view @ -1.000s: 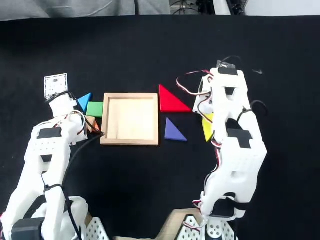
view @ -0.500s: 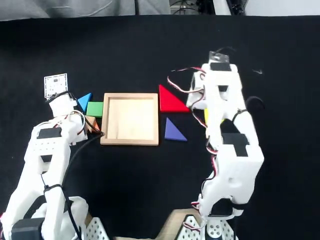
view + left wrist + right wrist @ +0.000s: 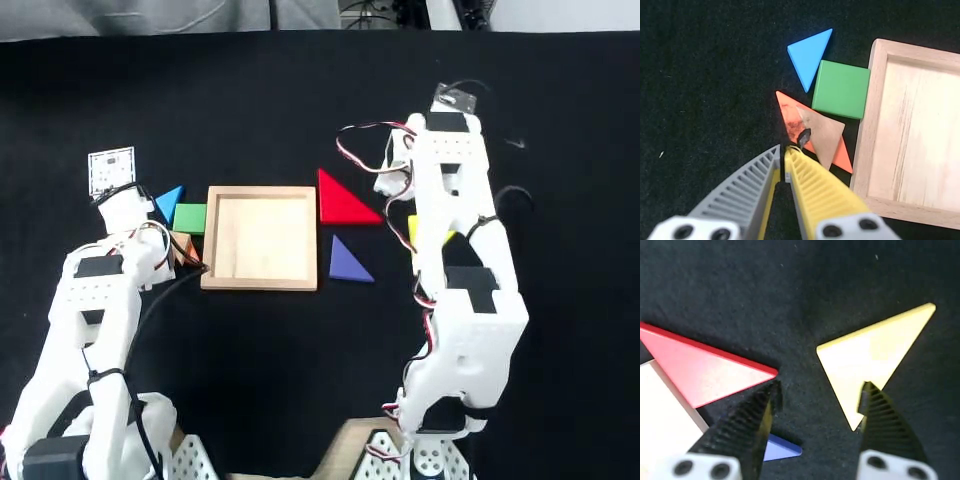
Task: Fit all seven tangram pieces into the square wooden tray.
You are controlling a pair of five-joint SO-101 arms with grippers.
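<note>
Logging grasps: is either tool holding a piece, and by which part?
Nothing is held: left tool shut beside the orange triangle, right tool open over the yellow triangle.

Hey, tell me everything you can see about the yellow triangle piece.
The yellow triangle is a thin, smooth piece with a pale, slightly glossy face, lying flat on the black table. It sits apart from the red triangle, with bare cloth between them. The right gripper hangs open above it, one finger crossing its narrow corner; whether they touch cannot be judged. In the high view the right arm covers most of it.
</note>
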